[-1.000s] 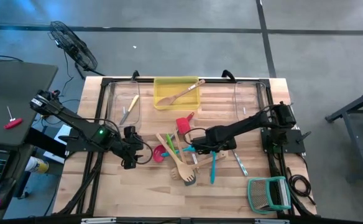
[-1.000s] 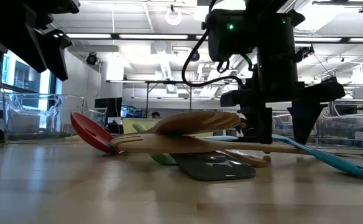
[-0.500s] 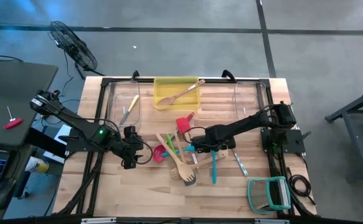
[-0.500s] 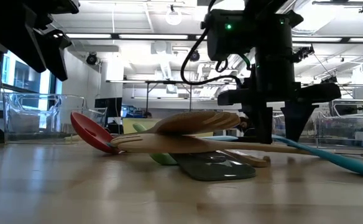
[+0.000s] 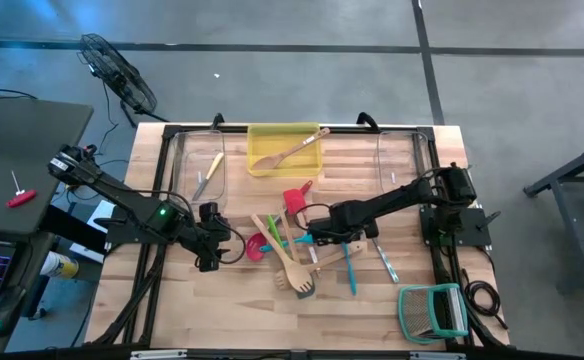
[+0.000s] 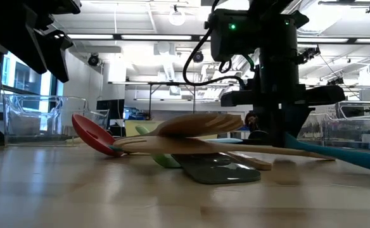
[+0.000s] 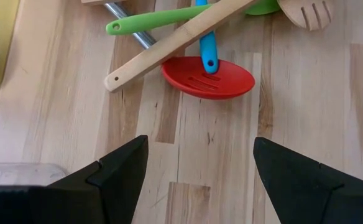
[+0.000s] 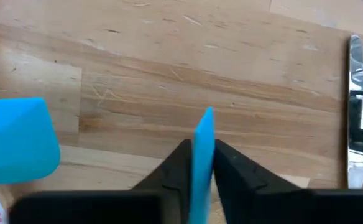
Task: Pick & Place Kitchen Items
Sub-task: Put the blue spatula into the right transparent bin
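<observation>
My right gripper (image 5: pixel 319 238) is shut on a blue plastic utensil (image 5: pixel 350 270) at the right side of the utensil pile; it also shows in the low view (image 6: pixel 279 134). The pile holds wooden spoons (image 5: pixel 290 262), a green spatula (image 5: pixel 275 236), a red spatula (image 5: pixel 294 200), a grey spatula (image 5: pixel 303 290) and a red slotted spoon (image 7: pixel 209 78), lying crossed on the table. A second blue blade (image 8: pixel 13 140) lies beside my right gripper. My left gripper (image 7: pixel 197 174) is open and empty, left of the pile (image 5: pixel 209 250). My right gripper pinches the blue utensil between its two fingers (image 8: pixel 228 165), near one end; the flat blue strip (image 8: pixel 202 134) stands edge-on beyond the fingertips. The fingers come from above, pointing down. The long part (image 6: pixel 337 154) slants down toward the table's near right; its free end is outside the low view.
A metal knife (image 5: pixel 385 262) lies right of the pile. A yellow tray (image 5: pixel 260 135) at the far middle holds a wooden spatula. Clear bins stand at far left (image 5: pixel 182 165), with one knife, and far right (image 5: pixel 412 150). A teal rack (image 5: pixel 432 310) sits at the near right.
The blue utensil has turned about in my right gripper's hold: its free end has swung toward the table's right edge, while the held end has stayed at the pile. My left gripper has kept still.
</observation>
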You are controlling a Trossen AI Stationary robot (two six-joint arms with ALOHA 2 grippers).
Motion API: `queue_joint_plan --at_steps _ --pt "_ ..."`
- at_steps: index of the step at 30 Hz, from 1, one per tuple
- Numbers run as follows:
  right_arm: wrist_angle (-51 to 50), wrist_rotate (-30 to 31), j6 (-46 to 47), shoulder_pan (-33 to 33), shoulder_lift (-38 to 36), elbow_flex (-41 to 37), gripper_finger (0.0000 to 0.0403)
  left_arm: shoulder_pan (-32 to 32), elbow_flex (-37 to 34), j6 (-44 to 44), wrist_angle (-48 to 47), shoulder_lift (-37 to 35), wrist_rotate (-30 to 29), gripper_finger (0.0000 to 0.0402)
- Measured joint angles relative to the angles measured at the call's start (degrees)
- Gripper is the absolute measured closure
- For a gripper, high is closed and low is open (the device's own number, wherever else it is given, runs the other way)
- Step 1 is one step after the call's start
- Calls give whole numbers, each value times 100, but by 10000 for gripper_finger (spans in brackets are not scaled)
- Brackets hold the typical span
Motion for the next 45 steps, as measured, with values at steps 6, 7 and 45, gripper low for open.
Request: queue_joint_plan --at_steps 6,7,45 --pt "9 17 -247 0 -2 0 388 0 0 0 -2 0 0 115" --pt "11 21 -265 0 -2 0 389 0 0 -1 -4 0 0 115" --pt "-3286 2179 -2630 -94 -85 3680 390 0 -36 -779 -109 1 362 115"
